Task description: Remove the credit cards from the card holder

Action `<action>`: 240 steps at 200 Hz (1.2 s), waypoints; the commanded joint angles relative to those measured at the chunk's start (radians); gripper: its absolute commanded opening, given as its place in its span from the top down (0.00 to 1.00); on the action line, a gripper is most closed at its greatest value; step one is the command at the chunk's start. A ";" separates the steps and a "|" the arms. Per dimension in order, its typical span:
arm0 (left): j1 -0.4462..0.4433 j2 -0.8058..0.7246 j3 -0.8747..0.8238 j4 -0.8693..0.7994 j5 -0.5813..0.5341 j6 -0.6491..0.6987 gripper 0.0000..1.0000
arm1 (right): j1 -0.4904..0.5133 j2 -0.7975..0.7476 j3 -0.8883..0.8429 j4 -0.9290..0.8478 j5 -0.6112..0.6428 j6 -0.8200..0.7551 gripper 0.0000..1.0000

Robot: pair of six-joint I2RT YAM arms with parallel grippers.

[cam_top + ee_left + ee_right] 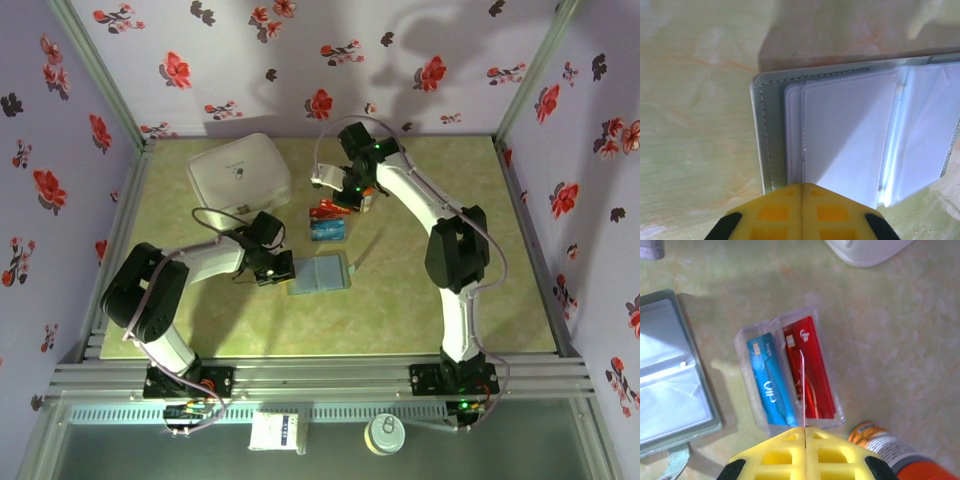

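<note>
The grey-blue card holder (322,273) lies open on the green table, its clear pockets (850,135) looking pale and blank. My left gripper (801,187) is shut, its yellow tips resting over the holder's near edge (771,150); in the top view it (283,268) sits at the holder's left side. My right gripper (804,429) is shut on a thin credit card (802,390) seen edge-on. That card hangs over a clear plastic box (747,390) holding a blue card (768,385) and a red card (812,370). The box (327,222) lies just beyond the holder.
A big white lidded case (240,172) stands at the back left. An orange-capped bottle (890,447) lies right of the clear box, under the right arm. Flowered walls enclose three sides. A can (383,433) and a small white box (277,432) sit below the table's front rail.
</note>
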 commanded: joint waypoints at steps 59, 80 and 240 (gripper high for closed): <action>0.014 -0.063 -0.022 -0.021 -0.026 -0.016 0.94 | -0.006 0.167 0.228 -0.166 -0.057 -0.099 1.00; 0.017 -0.067 -0.025 -0.026 -0.030 -0.017 0.94 | -0.006 0.182 0.237 -0.164 -0.064 -0.112 1.00; 0.020 -0.071 -0.056 -0.021 -0.035 -0.026 0.94 | -0.003 0.250 0.322 -0.140 -0.088 -0.104 1.00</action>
